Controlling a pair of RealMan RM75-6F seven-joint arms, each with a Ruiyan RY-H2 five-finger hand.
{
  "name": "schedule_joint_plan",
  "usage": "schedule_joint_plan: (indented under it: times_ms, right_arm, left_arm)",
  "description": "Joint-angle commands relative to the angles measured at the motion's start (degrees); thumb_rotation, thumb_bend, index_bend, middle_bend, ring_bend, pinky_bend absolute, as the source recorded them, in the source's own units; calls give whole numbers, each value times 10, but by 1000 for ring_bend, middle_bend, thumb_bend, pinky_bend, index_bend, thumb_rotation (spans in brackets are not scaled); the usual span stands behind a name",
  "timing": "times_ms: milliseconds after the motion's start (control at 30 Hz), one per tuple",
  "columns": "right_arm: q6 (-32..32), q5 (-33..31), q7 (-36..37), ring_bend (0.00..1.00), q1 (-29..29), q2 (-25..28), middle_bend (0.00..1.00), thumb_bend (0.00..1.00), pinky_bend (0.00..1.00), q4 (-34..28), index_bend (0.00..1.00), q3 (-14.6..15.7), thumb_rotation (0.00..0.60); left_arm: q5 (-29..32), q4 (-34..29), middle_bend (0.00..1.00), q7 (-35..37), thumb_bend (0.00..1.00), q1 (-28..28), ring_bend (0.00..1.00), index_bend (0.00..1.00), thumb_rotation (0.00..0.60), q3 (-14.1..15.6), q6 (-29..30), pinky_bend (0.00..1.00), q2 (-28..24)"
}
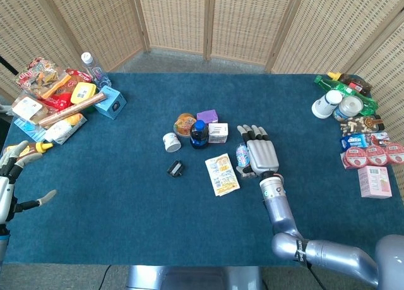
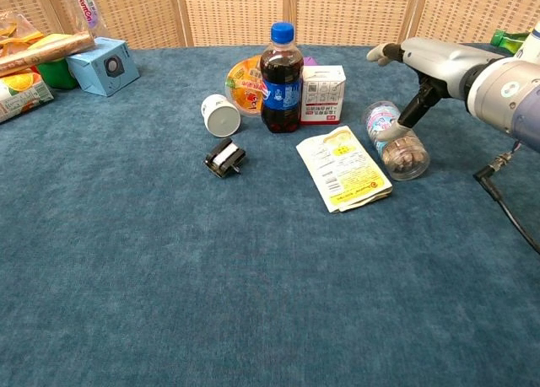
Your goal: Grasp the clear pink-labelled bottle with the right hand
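The clear pink-labelled bottle (image 1: 242,155) lies on its side on the blue table, base toward the chest camera (image 2: 393,144). My right hand (image 1: 259,152) hovers just over and to the right of it, palm down and fingers stretched forward. In the chest view that right hand (image 2: 426,65) has its thumb (image 2: 412,110) angled down to the bottle's upper side; I cannot tell if it touches. Nothing is gripped. My left hand (image 1: 14,176) is at the table's left edge, fingers spread, holding nothing.
Close to the bottle's left are a yellow packet (image 1: 221,174), a white carton (image 1: 218,132) and an upright cola bottle (image 1: 199,133). A white cup (image 1: 171,142) and a small black object (image 1: 175,169) lie further left. Snack piles fill the far-left (image 1: 57,100) and far-right (image 1: 360,132) corners.
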State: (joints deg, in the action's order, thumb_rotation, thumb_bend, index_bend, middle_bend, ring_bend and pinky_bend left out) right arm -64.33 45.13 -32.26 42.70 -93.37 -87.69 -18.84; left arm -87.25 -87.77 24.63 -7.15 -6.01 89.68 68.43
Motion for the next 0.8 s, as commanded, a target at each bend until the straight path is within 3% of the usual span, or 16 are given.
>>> schedule_joint_plan:
  times_ms: [33, 800]
  right_arm:
    - [-5, -15, -3, 0, 0, -3, 0, 129, 0, 4, 0, -1, 600]
    - [-59, -106, -67, 0, -5, -4, 0, 137, 0, -43, 0, 9, 600]
  left_arm:
    - [1, 0, 0, -1, 172, 0, 0, 246, 600, 0, 0, 0, 0]
    - [-4, -1, 0, 0, 172, 0, 0, 247, 600, 0, 3, 0, 1]
